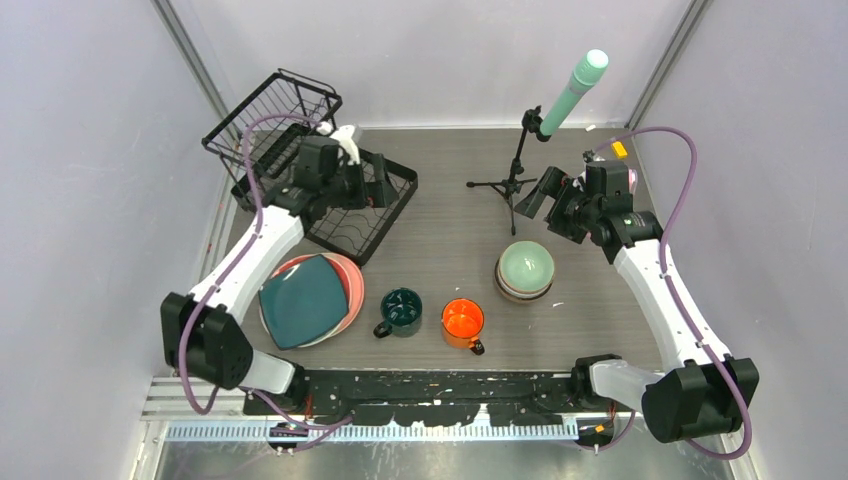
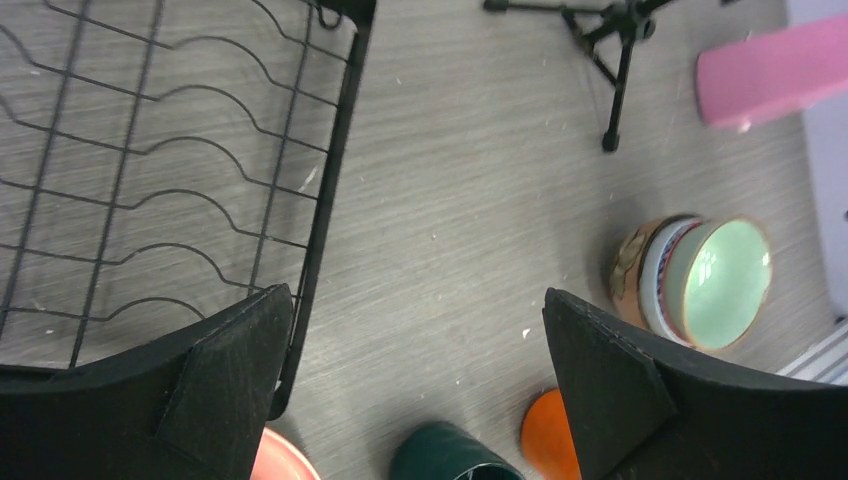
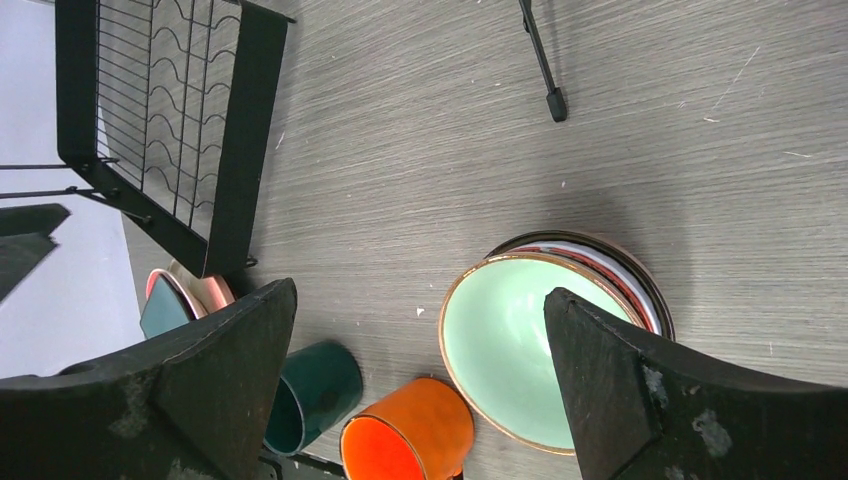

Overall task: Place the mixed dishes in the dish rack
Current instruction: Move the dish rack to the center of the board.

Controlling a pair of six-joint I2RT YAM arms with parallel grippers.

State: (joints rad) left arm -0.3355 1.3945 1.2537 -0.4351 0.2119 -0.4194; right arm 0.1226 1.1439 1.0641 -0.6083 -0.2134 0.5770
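The black wire dish rack (image 1: 385,225) stands at the back left with nothing in its slots; it also shows in the left wrist view (image 2: 335,180) and the right wrist view (image 3: 245,130). A dark teal plate (image 1: 300,300) lies on pink and reddish plates at the front left. A dark green mug (image 1: 402,310) and an orange mug (image 1: 463,322) stand at the front centre. A mint bowl (image 1: 526,265) tops a stack of bowls. My left gripper (image 1: 383,180) is open and empty above the rack's right edge. My right gripper (image 1: 532,200) is open and empty, above and behind the bowls.
A black tripod (image 1: 512,185) with a mint cylinder (image 1: 575,88) stands at the back, between the arms. A pink wedge (image 2: 770,70) lies at the far right by the wall. Grey walls close in the table on the left, back and right.
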